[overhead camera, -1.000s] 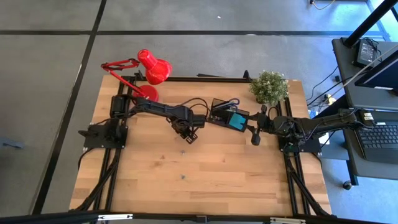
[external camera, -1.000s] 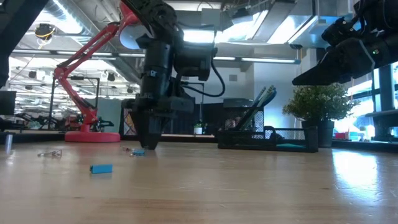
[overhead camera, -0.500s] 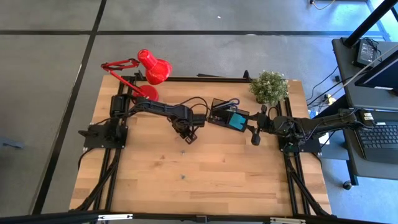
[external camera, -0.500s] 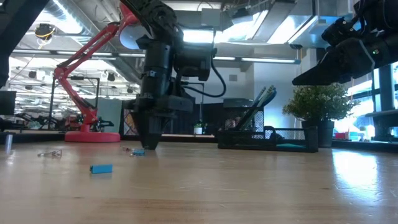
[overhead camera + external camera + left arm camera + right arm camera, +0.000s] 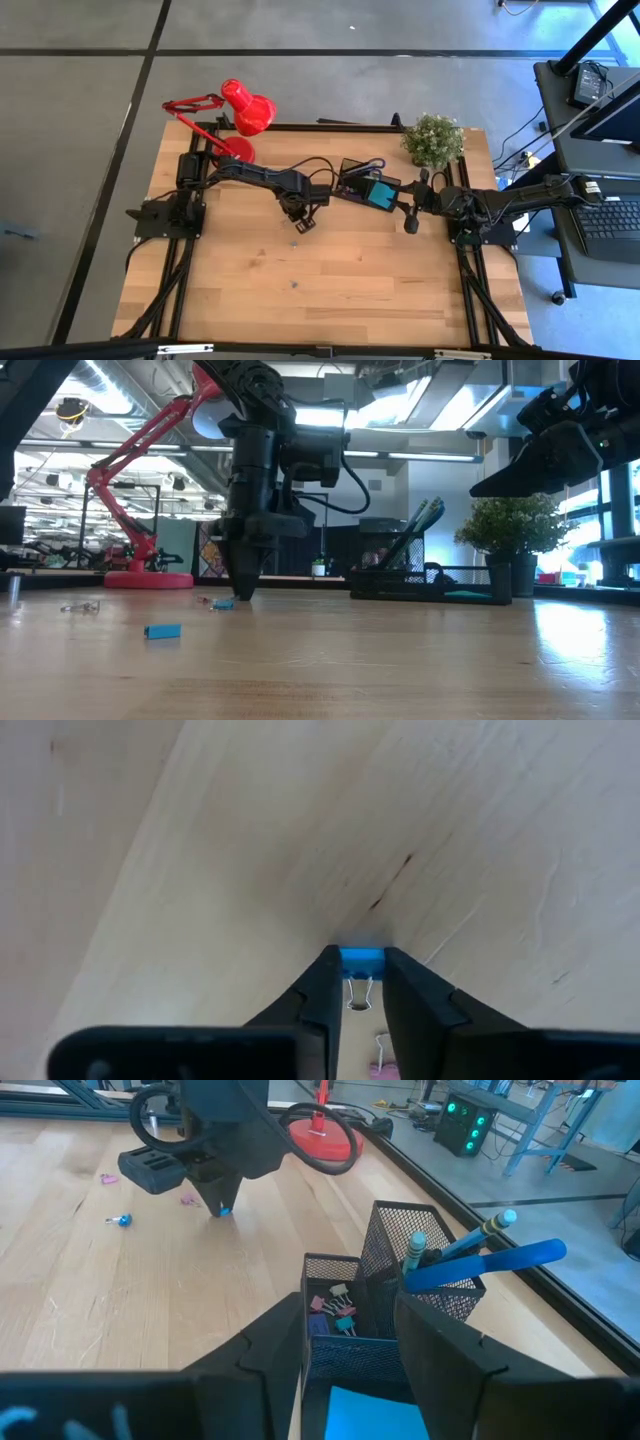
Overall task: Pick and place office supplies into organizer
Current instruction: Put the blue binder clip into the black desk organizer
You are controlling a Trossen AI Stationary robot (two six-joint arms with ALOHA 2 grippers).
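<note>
Now your left gripper (image 5: pixel 356 982) pinches a small blue clip (image 5: pixel 361 959) with wire loops, down on the smooth wood table (image 5: pixel 330 280) near the black mesh organizer (image 5: pixel 362 183). Your right gripper (image 5: pixel 348 1342) hangs spread above the organizer.

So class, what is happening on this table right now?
The left gripper is down at the wooden table, its jaws closing around a small blue binder clip. The right gripper hovers, jaws apart, over the black mesh organizer, which already holds pens, clips and a teal sticky-note pad.
</note>
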